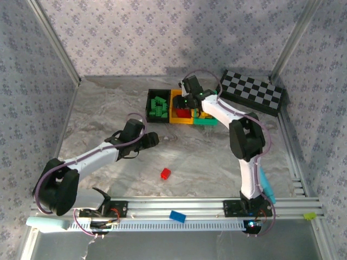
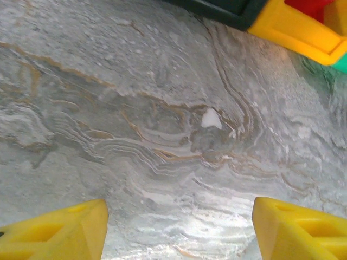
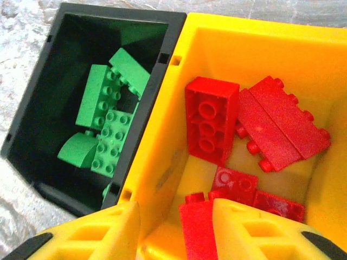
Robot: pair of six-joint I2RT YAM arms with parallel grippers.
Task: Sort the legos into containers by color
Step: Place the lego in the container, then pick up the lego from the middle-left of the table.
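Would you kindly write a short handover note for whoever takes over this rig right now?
Left gripper: jaws open, empty, over the bare marbled table.
Right gripper: jaws apart over the yellow plastic bin, nothing between them.
Done: green studded bricks in the black plastic bin; red studded bricks in the yellow bin.
Left: a loose red brick on the table. The green plastic bin has its contents hidden behind the right arm.

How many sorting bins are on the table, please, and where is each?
3, in a row at the far side: black bin on the left, yellow bin in the middle, green bin on the right, partly hidden behind the right arm.
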